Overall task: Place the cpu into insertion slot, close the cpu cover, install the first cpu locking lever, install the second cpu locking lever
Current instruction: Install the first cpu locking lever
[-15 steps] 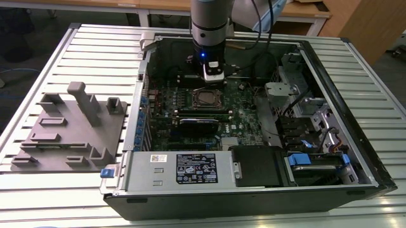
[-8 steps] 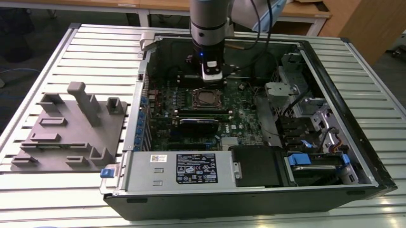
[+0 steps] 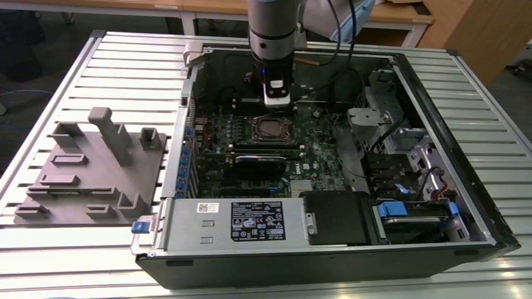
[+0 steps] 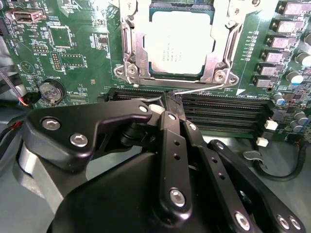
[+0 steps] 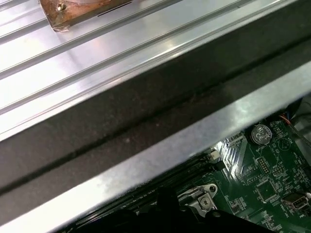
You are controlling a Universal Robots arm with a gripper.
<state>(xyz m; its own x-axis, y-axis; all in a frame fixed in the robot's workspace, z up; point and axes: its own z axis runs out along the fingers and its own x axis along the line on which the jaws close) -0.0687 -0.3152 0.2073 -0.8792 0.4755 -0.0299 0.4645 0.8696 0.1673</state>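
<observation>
Black linkage gripper, jaws pinched on a thin silver wire lever. The silvery square cpu sits under the closed grey frame cover, at six o'clock from the gripper in the exterior view.

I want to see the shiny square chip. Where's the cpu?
In the second wrist view the cpu sits in the insertion slot on the green motherboard, framed by the cpu cover, beside the long black memory slots.
</observation>
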